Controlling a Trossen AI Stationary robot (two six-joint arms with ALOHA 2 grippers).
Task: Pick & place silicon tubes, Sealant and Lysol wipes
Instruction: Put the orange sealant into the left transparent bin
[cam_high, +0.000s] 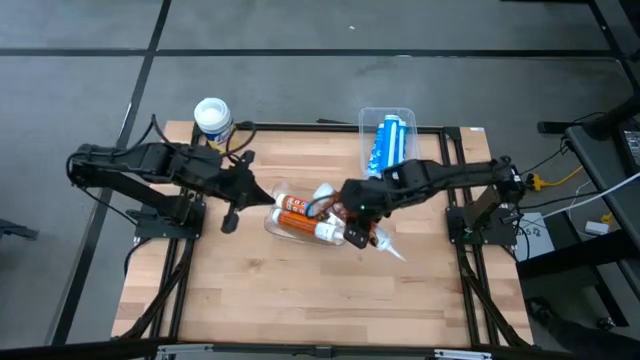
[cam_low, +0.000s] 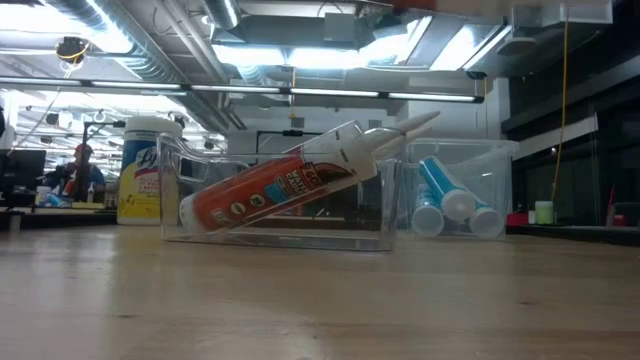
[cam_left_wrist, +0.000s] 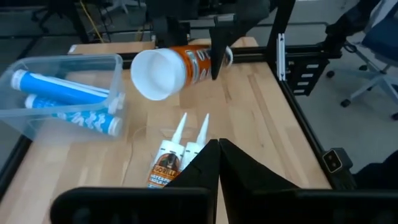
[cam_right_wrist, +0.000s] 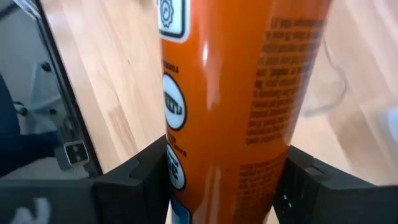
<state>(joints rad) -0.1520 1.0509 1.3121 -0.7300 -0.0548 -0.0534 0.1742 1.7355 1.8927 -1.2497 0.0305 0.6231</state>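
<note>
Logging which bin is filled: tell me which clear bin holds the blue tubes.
The clear bin at the table's far edge, beside the right arm, holds the blue tubes; the central bin holds an orange sealant tube.

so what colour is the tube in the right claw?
Orange sealant tube, black print, gripped by the right claw; right wrist view shows it best.

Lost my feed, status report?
Right end effector clamped on orange sealant tube, tilted over clear plastic bin. Left end effector shut, empty. Nothing blocking.
</note>
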